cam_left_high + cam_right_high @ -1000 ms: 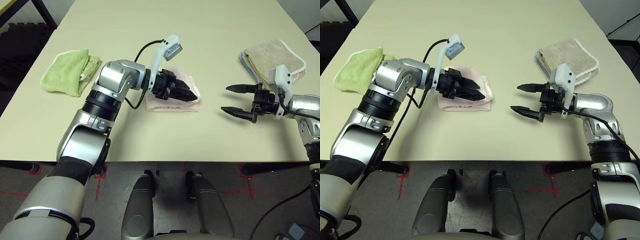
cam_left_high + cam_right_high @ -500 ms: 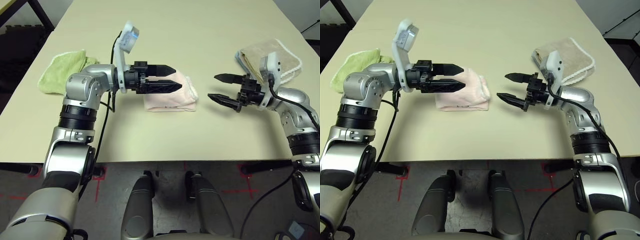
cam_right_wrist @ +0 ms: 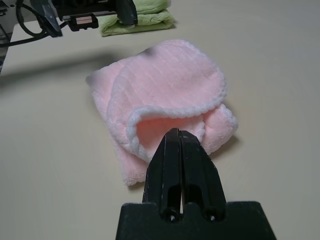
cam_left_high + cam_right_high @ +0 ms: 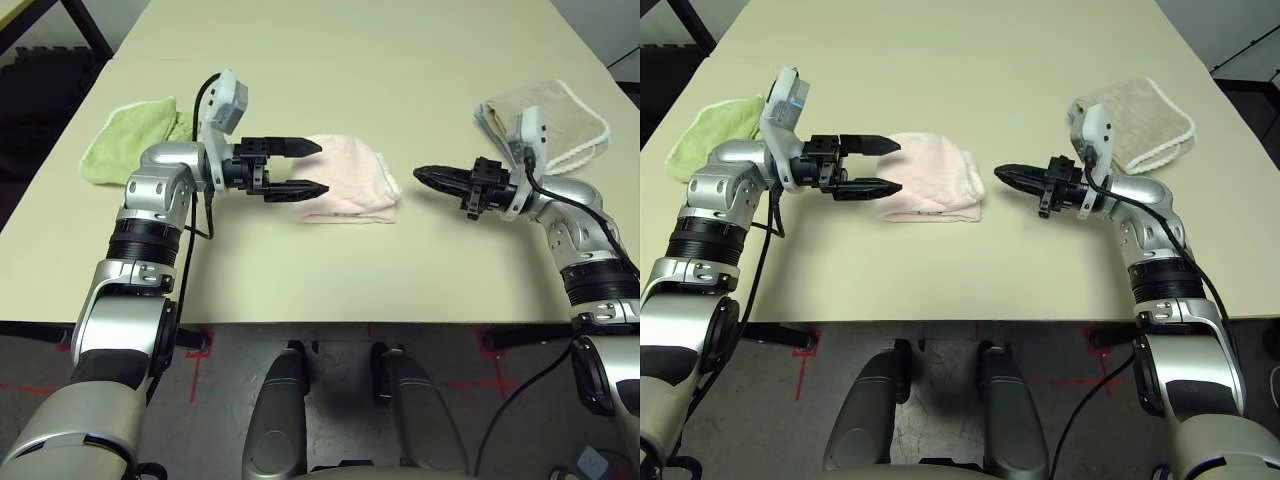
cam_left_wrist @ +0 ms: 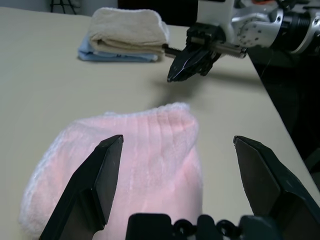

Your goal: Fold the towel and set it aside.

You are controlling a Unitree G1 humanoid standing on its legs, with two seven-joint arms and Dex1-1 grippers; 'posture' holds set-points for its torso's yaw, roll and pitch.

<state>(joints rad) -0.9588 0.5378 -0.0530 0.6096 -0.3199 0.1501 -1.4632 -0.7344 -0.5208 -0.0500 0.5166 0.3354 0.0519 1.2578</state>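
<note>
Two hands, left hand, right hand, flanking towel

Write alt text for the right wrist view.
A folded pink towel with white scalloped trim lies on a beige table, just beyond the right gripper, whose black fingers are pressed together. Farther off, the open left gripper sits before a light green towel.
</note>
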